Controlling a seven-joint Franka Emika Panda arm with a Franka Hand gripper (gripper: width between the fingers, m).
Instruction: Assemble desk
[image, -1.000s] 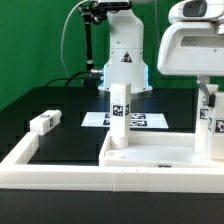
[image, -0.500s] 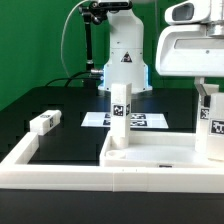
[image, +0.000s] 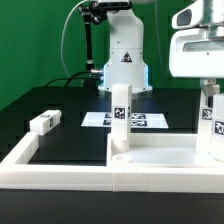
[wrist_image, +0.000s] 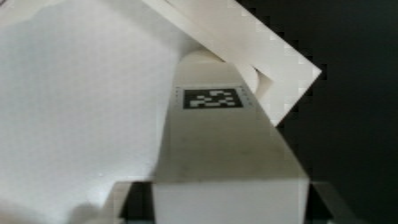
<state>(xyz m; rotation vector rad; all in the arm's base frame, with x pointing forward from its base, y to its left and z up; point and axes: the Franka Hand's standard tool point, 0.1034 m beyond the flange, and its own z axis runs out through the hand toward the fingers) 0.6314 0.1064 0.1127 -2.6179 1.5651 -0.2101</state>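
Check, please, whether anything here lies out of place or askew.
One lying leg rests on its side on the black table, at the exterior view's left, apart from the tabletop. The middle leg and the rightmost leg stand upright on it. It seems only a part not yet fitted; nothing looks damaged.

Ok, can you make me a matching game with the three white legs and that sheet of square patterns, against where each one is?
Things:
1. leg at the exterior view's left
2. middle leg
3. leg at the exterior view's right
4. marker board
Places:
A. gripped in the jaws
B. flat on the black table, behind the tabletop
C. lying loose on the black table
D. upright at a tabletop corner
Pairs: 1-C, 2-D, 3-A, 4-B.
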